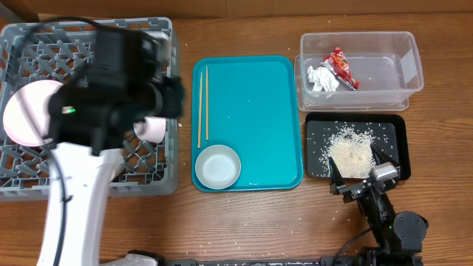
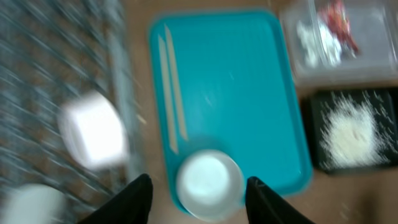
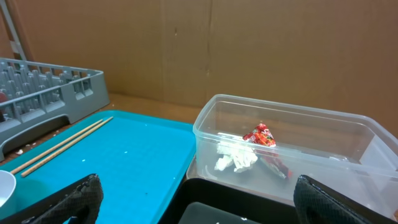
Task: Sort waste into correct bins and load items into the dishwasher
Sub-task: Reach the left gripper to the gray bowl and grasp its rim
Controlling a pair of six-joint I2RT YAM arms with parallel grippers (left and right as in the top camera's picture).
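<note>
**Overhead only:** Grey dish rack (image 1: 22,174), far left, largely covered by the left arm. A pale plate (image 1: 26,114) stands in it and a small cup (image 1: 153,130) lies at its right wall. Rice (image 1: 351,154) is heaped on the black tray (image 1: 318,144), near right.

**Right wrist only:** Side-on look into the clear tub (image 3: 348,134). The red wrapper (image 3: 261,137) and white tissue (image 3: 236,158) lie touching on its floor. Chopsticks (image 3: 62,146) lie on the teal tray (image 3: 137,155), left of the tub.

**Left wrist only:** Blurred top-down look. The white bowl (image 2: 208,180) sits at the near left corner of the teal tray, and the chopsticks lie parallel just beyond it.

**Left gripper** (image 2: 199,182): fingers well apart, nothing between them, high above the dish rack's right edge. It is not touching the bowl. It is blurred but visible in the overhead view.

**Right gripper** (image 3: 198,183): fingers spread wide, empty, at the near edge of the black tray, touching nothing visible.
</note>
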